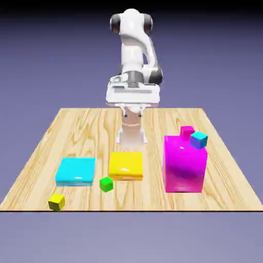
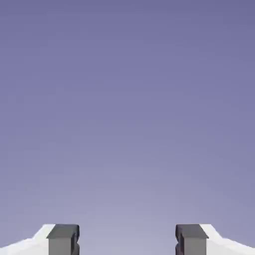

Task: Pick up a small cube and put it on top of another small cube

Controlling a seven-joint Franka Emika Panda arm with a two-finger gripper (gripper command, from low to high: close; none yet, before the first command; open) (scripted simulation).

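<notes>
You see a bright green cube, a cyan-topped, blue-sided cube, and a wood-grain table.

You get only the fingertips in hand view, cut by the bottom edge; exterior view hides them behind the hand, and the magenta cube sits half behind the cyan cube.
</notes>
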